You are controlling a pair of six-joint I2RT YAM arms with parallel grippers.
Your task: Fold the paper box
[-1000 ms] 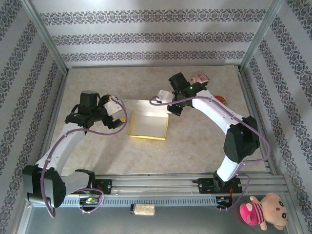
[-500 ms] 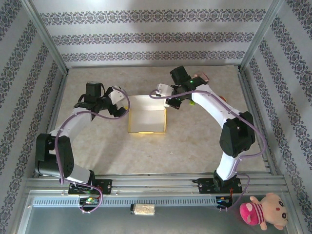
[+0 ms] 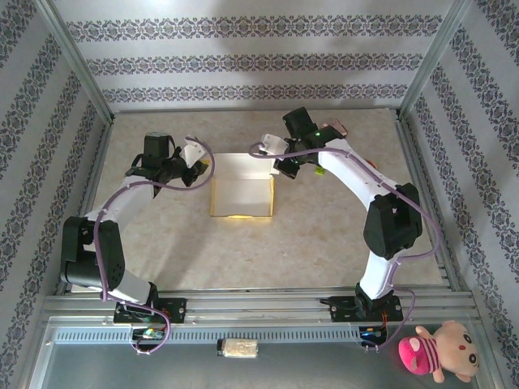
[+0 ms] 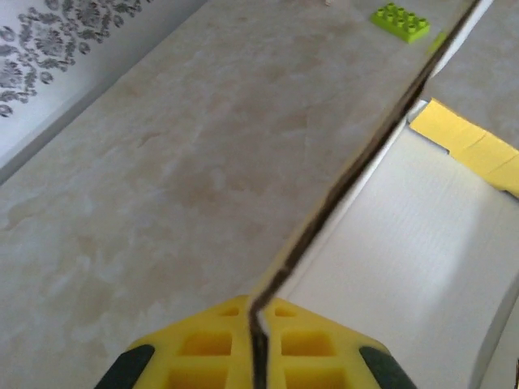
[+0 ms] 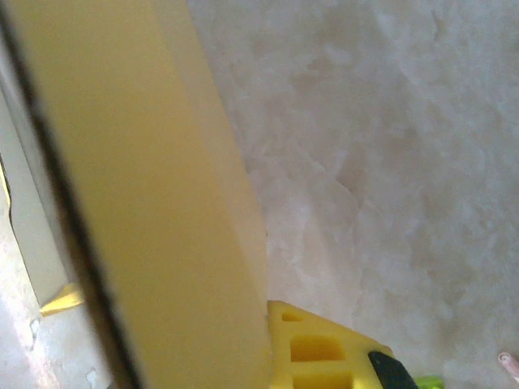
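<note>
Left to right: the left arm (image 3: 122, 198) reaches across the marbled tabletop (image 3: 324, 243), its jaws clenched on the left end of the paper box's raised back panel. In the left wrist view the panel's thin cardboard edge runs up from between the yellow fingertips (image 4: 203, 348). The box sits mid-tabletop between the two arms, open side up, white inside and yellow along its near edge. The right arm (image 3: 357, 174) bends in from the right, jaws clamped on the right end of the box's upright back panel, yellow face outward. A green brick (image 4: 400, 22) lies on the tabletop right of the box. A pink plush toy (image 3: 438, 354) sits off the tabletop at near right.
</note>
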